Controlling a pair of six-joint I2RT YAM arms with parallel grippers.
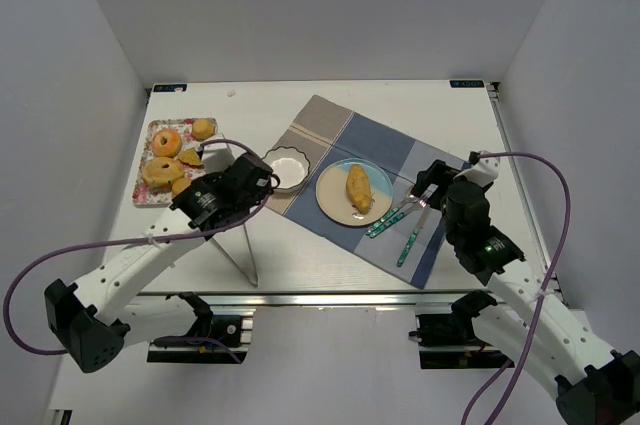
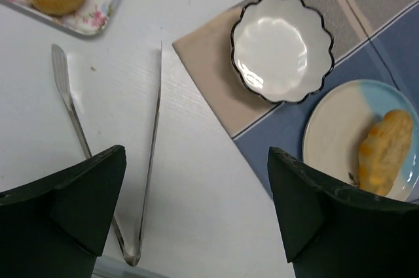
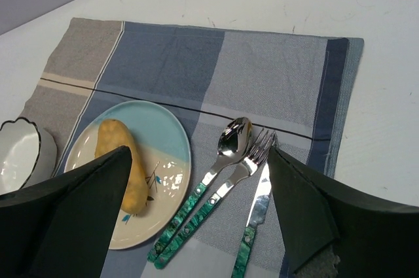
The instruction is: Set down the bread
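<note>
The bread (image 1: 358, 188), a long oval golden-brown roll, lies on the cream and light-blue plate (image 1: 336, 203) on the placemat. It also shows in the left wrist view (image 2: 385, 152) and in the right wrist view (image 3: 121, 163). My left gripper (image 1: 262, 183) is open and empty, above the bare table left of the plate, with metal tongs (image 2: 147, 154) lying under it. My right gripper (image 1: 432, 181) is open and empty, above the cutlery right of the plate.
A white scalloped bowl (image 1: 287, 169) stands left of the plate. A floral tray (image 1: 152, 135) with two donuts (image 1: 165, 142) and small buns stands at the far left. A spoon (image 3: 206, 176), fork (image 3: 222, 193) and knife (image 3: 255, 209) with green handles lie on the blue checked placemat (image 1: 385, 130).
</note>
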